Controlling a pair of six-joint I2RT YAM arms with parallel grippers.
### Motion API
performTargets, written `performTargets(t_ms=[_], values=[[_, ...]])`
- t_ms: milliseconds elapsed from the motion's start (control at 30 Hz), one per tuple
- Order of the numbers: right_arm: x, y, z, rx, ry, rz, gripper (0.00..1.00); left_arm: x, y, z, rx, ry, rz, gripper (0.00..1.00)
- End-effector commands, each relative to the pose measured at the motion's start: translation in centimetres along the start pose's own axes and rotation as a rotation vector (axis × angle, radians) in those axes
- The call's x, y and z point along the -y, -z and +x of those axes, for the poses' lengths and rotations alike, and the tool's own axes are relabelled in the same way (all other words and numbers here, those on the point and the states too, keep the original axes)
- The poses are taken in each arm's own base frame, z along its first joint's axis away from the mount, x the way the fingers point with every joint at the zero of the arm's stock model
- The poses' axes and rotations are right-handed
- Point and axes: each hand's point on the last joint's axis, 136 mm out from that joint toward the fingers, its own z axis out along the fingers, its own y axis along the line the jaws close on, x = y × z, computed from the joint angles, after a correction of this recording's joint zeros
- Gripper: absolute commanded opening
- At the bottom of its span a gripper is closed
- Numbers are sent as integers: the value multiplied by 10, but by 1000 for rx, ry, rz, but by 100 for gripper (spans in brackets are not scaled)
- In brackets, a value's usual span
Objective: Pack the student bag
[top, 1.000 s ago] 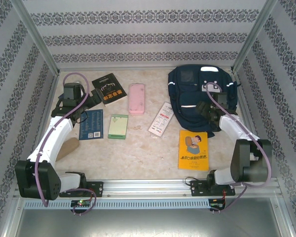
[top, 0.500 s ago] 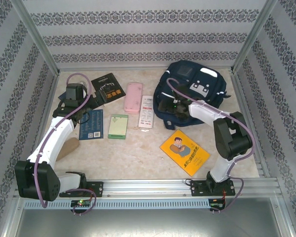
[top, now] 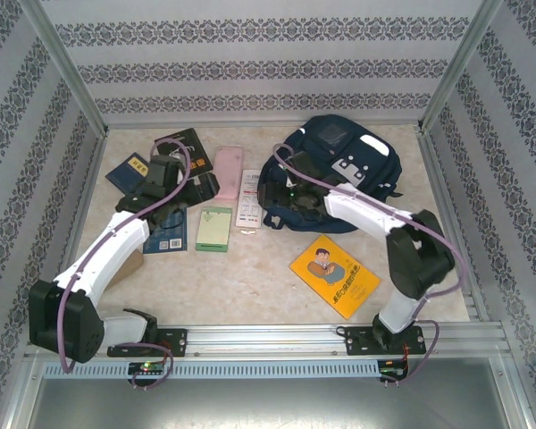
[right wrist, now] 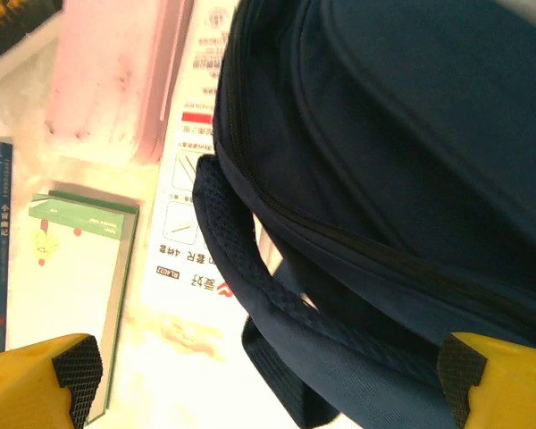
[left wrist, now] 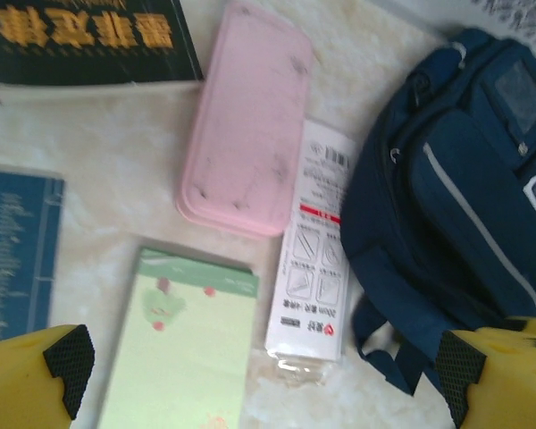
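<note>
The student bag [top: 339, 170] is a dark navy backpack lying at the back right of the table, and its front pocket side is seen in the left wrist view [left wrist: 447, 214]. My right gripper [top: 277, 195] is at the bag's left edge, open, with its jaws wide over a padded navy strap [right wrist: 250, 268]. My left gripper [top: 192, 188] hovers open above the table left of centre, nothing between its fingers. Below it lie a green notepad [left wrist: 183, 349] and a white packet [left wrist: 313, 268], with a pink case [left wrist: 246, 134] just beyond.
A yellow book [top: 335, 275] lies near the front right. A blue book [top: 167, 234] lies under the left arm, a black book [top: 180, 141] and a small blue book [top: 129, 170] at the back left. Patterned walls close in three sides.
The right arm swung left across the bag, and the bag, white packet and pink case shifted left. The yellow book turned. The left gripper moved right, towards the pink case.
</note>
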Motion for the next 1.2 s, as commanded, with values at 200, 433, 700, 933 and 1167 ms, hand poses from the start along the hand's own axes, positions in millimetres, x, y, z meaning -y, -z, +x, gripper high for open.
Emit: performTargets(t_ms=[200, 433, 700, 933, 1167], values=[[65, 80, 12, 153, 20, 132, 98, 76, -40, 57, -126, 36, -2, 96], [96, 113, 22, 240, -35, 153, 98, 117, -87, 106, -211, 80, -60, 90], [115, 120, 24, 236, -57, 193, 98, 142, -145, 123, -259, 92, -26, 90], [129, 123, 16, 231, -84, 260, 98, 111, -172, 122, -306, 93, -138, 36], [134, 118, 2, 199, -105, 280, 98, 52, -144, 92, -274, 73, -274, 5]])
